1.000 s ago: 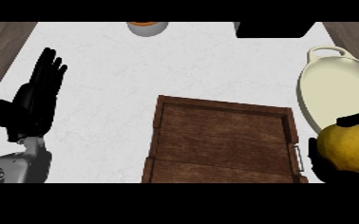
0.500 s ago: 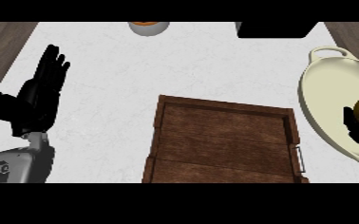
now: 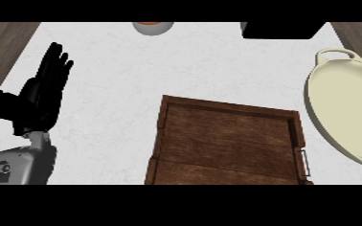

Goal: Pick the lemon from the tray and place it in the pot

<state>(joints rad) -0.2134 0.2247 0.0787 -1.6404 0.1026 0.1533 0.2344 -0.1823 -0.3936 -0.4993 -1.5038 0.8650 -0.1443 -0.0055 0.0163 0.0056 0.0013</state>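
Wooden tray (image 3: 226, 143) holds no lemon; cream pot (image 3: 338, 110) beside it; our left hand (image 3: 44, 93) rests, fingers straight.

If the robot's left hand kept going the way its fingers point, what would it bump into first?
Probably nothing. The left hand rests open at the view's left, fingers pointing toward the counter's far edge, tilted slightly right. That line crosses bare counter; the small bowl sits well to the right of it. Height is hard to judge.
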